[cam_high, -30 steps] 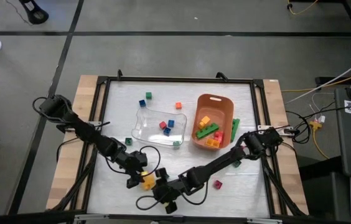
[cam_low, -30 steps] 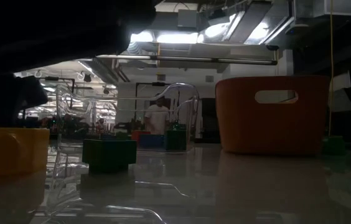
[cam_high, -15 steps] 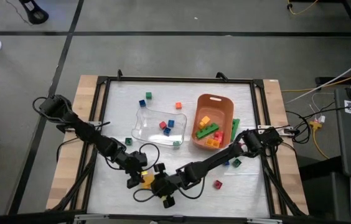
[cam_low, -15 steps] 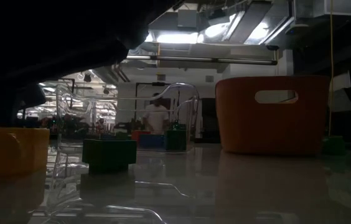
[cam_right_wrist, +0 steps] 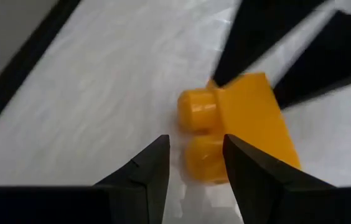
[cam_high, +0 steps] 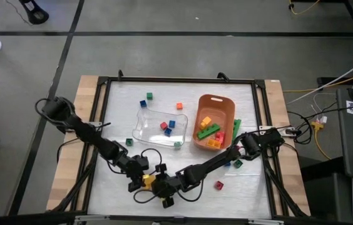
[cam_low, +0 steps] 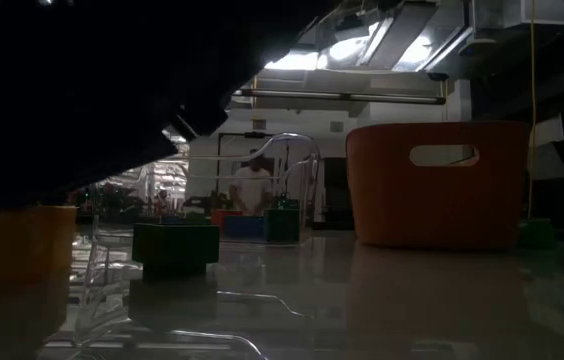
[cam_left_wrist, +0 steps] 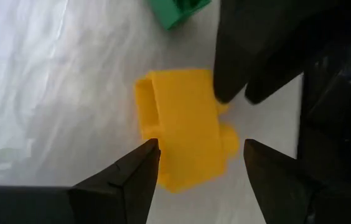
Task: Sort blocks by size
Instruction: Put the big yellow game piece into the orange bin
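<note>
Two end effectors flank one yellow block (cam_left_wrist: 188, 140), jaws apart.

From above, I saw both my grippers meet at a yellow block (cam_high: 148, 181) near the front of the table (cam_high: 120, 103). The left gripper (cam_high: 140, 177) and right gripper (cam_high: 158, 186) sat on either side of it. The orange bin (cam_high: 226, 107) held more blocks.
</note>
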### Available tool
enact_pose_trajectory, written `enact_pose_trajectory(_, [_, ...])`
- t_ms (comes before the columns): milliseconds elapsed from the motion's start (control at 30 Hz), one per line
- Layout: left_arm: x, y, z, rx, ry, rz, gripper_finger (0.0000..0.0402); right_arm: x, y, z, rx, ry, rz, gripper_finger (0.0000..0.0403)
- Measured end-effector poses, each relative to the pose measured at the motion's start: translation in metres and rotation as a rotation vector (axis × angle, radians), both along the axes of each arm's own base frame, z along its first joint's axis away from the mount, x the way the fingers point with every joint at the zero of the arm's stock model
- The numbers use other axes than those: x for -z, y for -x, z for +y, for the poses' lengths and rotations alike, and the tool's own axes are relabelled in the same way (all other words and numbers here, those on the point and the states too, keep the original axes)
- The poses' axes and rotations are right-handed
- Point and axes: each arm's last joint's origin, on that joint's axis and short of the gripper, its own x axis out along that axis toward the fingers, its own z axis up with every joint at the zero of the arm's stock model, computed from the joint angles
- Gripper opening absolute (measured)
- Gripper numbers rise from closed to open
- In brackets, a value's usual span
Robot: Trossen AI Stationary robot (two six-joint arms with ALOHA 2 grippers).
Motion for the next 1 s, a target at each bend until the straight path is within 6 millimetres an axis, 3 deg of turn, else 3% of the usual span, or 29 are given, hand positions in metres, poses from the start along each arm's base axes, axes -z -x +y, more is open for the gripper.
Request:
enact_pose_trajectory(367, [0.014, -0.005, -0.005, 0.051, 0.05, 0.046, 0.0212, 0.0, -0.002, -0.006, 0.063, 0.049, -0.019, 0.0154])
enact_pose_trajectory(700, [0.015, -0.006, -0.005, 0.092, 0.001, 0.004, 0.0083, -0.001, -0.002, -0.005, 0.065, 0.051, -0.026, 0.0154])
enact_pose_trajectory(867, [0.013, -0.008, -0.005, 0.11, -0.014, -0.028, 0.0015, -0.02, 0.005, -0.004, 0.049, 0.051, -0.015, 0.0154])
enact_pose_trajectory(1000, [0.012, -0.009, -0.005, 0.114, -0.036, -0.063, 0.0016, -0.051, 0.017, -0.006, 0.044, 0.061, -0.004, 0.0154])
